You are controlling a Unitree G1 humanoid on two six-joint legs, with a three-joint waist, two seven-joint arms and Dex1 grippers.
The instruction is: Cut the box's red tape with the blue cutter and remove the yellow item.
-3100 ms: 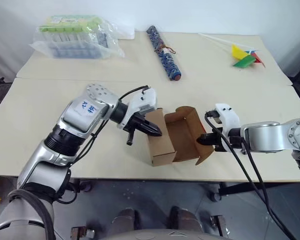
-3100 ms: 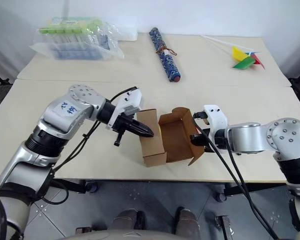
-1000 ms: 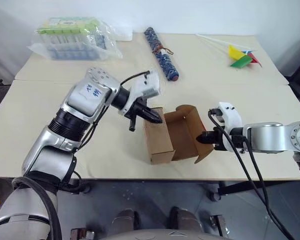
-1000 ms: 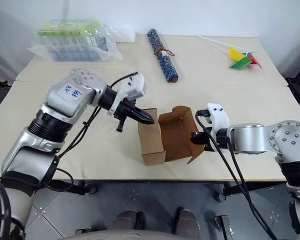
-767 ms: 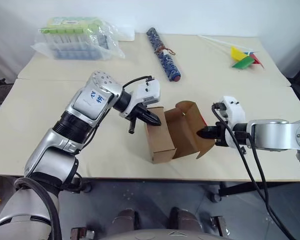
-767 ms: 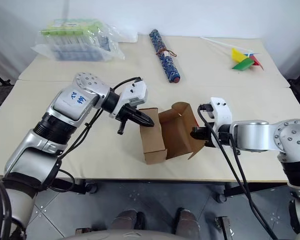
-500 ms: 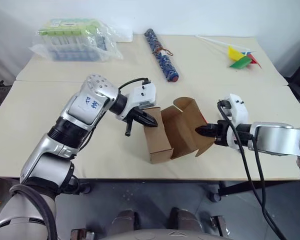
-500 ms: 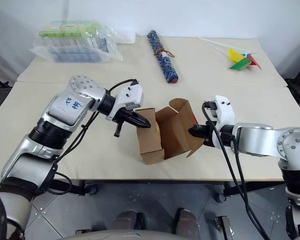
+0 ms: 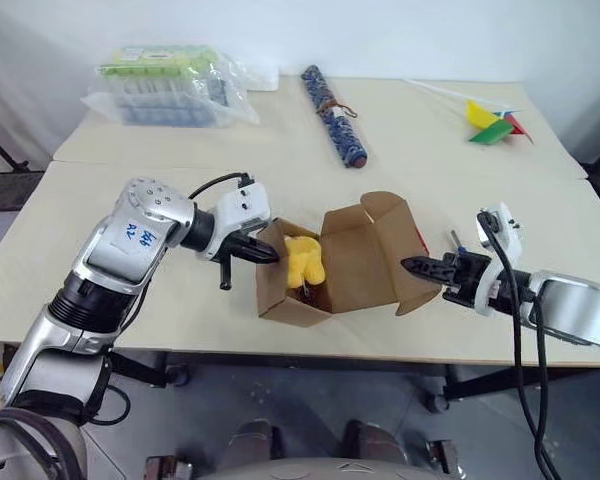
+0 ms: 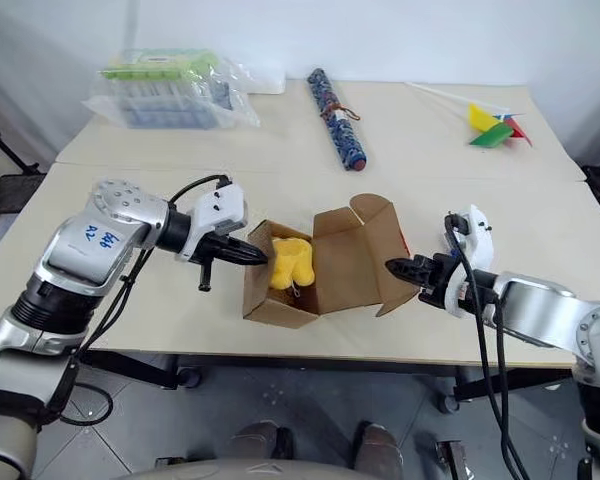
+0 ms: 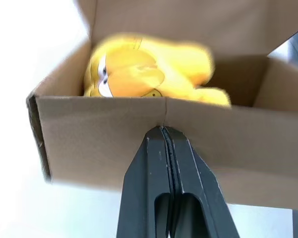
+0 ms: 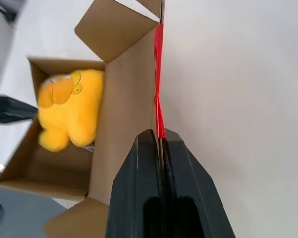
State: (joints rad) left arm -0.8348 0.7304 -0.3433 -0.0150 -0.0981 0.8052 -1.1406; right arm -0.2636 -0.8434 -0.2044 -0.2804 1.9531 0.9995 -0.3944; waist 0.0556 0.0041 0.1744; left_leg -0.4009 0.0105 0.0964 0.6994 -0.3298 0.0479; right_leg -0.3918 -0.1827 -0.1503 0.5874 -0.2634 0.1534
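Your right gripper is pinched on the lid flap of the box by the red tape; keep holding it wide. The left gripper, fingers together, presses the box's 9 o'clock wall. The yellow item, hidden a second ago, now shows inside; lift it out

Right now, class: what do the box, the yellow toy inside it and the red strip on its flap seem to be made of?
Box: brown corrugated cardboard, matt; raw folded flaps and a seam show.
Toy: soft plush fabric, probably stuffed; fuzzy, rounded outline.
Red strip: thin tape, likely plastic; smooth, bright, lying flat along the flap's edge.
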